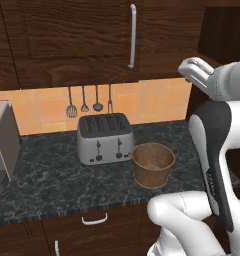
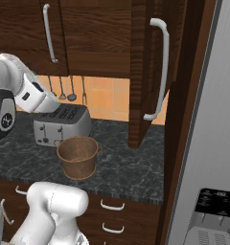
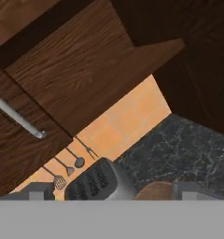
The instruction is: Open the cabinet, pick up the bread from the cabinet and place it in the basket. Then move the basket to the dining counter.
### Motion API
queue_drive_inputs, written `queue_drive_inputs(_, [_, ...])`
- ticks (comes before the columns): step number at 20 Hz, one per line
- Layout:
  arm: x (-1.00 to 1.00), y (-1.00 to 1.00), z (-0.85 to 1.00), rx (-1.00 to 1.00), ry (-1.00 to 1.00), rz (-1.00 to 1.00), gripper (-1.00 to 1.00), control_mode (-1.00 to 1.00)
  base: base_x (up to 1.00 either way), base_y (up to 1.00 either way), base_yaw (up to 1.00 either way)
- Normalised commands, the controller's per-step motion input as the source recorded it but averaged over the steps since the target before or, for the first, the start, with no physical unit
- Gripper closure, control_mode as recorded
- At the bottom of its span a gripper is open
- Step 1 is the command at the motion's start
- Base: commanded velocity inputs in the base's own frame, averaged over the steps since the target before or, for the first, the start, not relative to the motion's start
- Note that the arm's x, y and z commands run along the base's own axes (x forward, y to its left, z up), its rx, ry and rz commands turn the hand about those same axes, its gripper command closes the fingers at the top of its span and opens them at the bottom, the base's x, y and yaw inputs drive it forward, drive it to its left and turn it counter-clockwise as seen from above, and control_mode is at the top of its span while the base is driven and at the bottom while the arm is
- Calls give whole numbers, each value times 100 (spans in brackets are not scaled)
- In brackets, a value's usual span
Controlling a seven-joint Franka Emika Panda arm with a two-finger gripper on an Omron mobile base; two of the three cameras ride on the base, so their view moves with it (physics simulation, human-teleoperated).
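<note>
Hand view had the gripper (image 3: pixel 111 193) wide open, holding nothing, angled up at the half-open cabinet (image 3: pixel 72 79). Best move, I'd judge: line the jaws across the long silver handle (image 1: pixel 133 36) near its lower end, close, then pull along the door's arc. Basket (image 1: pixel 153 164) was brown, woven, round, on the counter (image 1: pixel 47 175) just beside the toaster (image 1: pixel 104 137).

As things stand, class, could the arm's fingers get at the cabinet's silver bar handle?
Probably yes. The cabinet's left door is shut, its handle stands exposed above the toaster and basket, and the open gripper has nothing between it and the bar.
</note>
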Motion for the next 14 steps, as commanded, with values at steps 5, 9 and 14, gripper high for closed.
queue_drive_inputs(5, [18, 33, 4, -15, 1, 49, -100, -100, 0, 0, 0])
queue_drive_inputs(9, [25, 61, 0, -20, 0, 28, -100, -100, 0, 0, 0])
queue_drive_inputs(14, [51, 75, 10, -27, 1, 9, -100, -100, 0, 0, 0])
